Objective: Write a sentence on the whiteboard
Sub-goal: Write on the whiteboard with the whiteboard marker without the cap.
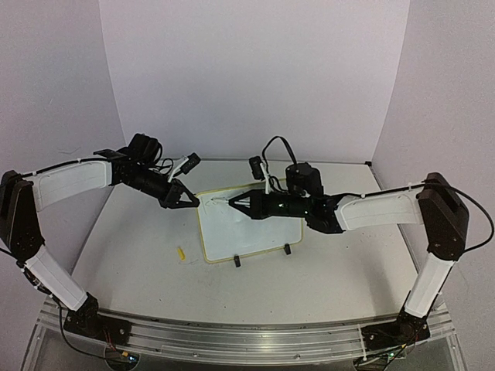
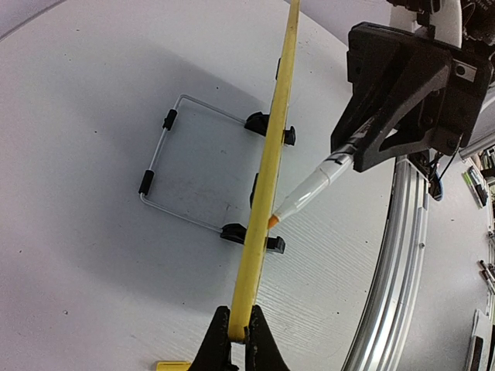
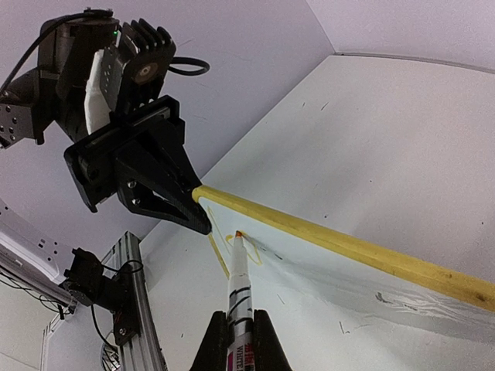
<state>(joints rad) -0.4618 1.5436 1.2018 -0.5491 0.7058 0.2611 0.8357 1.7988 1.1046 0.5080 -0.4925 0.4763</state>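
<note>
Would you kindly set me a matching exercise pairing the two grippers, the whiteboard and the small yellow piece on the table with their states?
Things:
1. left gripper
2. right gripper
3. whiteboard
4. small yellow piece

States:
A. lying on the table, left of the whiteboard
B. shut on a marker, tip at the whiteboard
C. shut on the whiteboard's yellow rim
D. standing on black clip feet

Pairs: 1-C; 2-B; 3-D; 4-A

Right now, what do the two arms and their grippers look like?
Both the left arm and right arm have white link shells with black joints. The left gripper and right gripper are black, triangular and two-fingered. A black cable loops over the right wrist.
</note>
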